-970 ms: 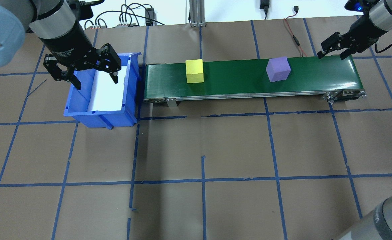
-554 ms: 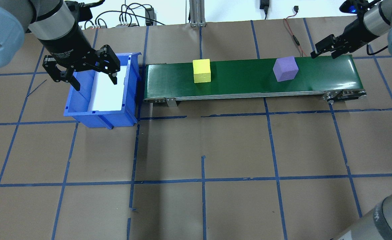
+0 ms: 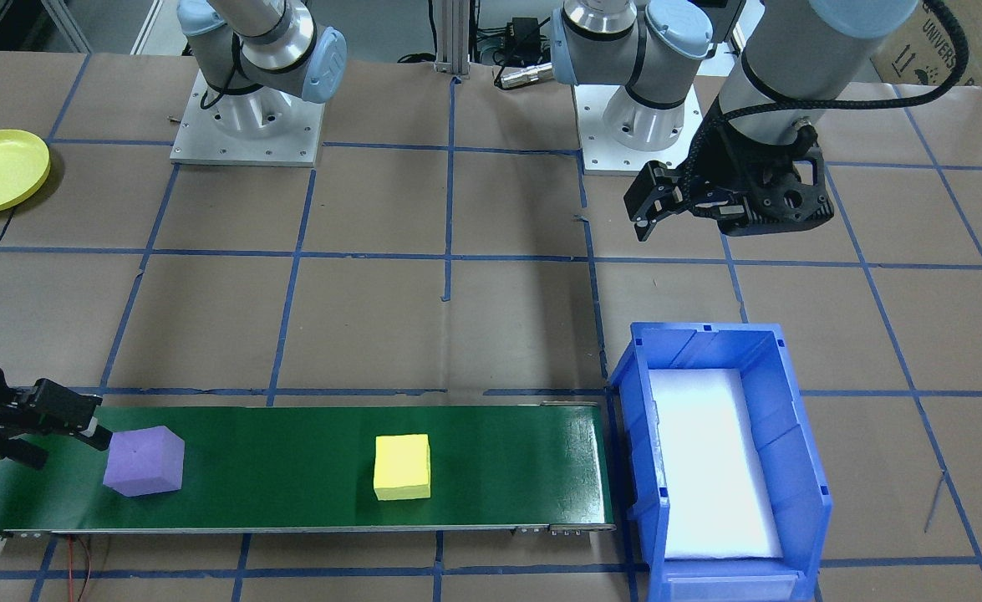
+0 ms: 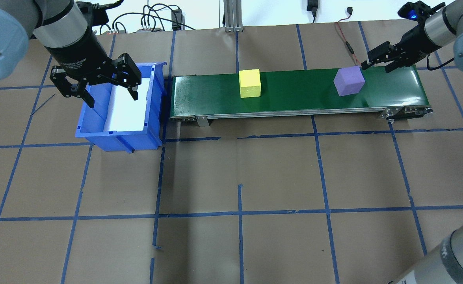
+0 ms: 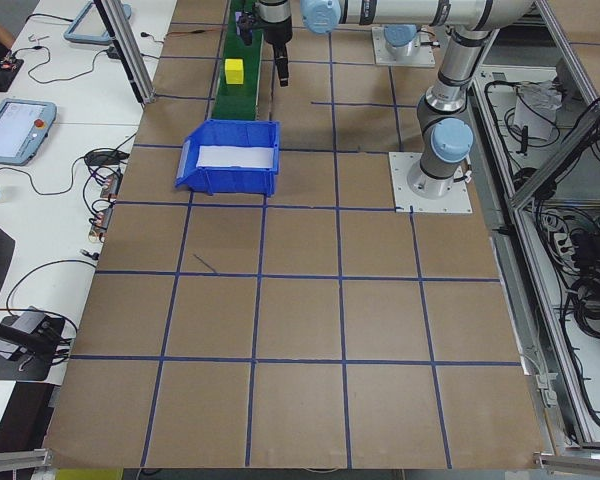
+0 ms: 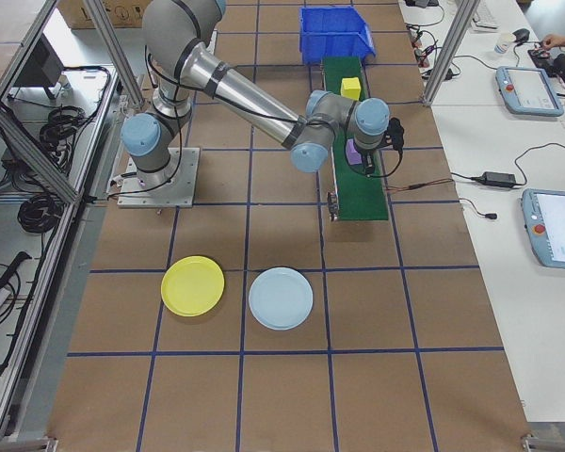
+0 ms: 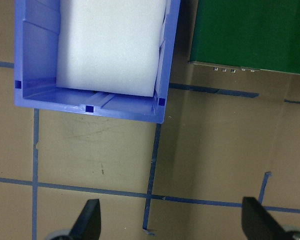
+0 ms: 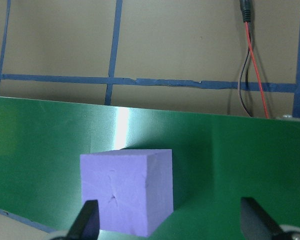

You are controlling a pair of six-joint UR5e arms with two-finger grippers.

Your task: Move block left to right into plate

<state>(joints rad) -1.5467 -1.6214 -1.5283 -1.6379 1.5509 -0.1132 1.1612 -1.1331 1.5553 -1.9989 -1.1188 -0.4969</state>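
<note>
Purple foam cube (image 4: 348,80) sits near the right end of the long green conveyor belt (image 4: 294,98), with our right gripper (image 4: 377,61) just to the right of it, fingers spread and pinching nothing. We judge it light, soft and slightly compressible, best taken across 2 flat opposite faces. A yellow foam cube (image 4: 250,83) rides mid-belt. Off the belt's other end stands a blue plastic bin (image 4: 152,130), our left gripper (image 4: 97,85) hanging spread above it. The round pale yellow plastic plate (image 6: 193,285) lies well apart from the belt.
</note>
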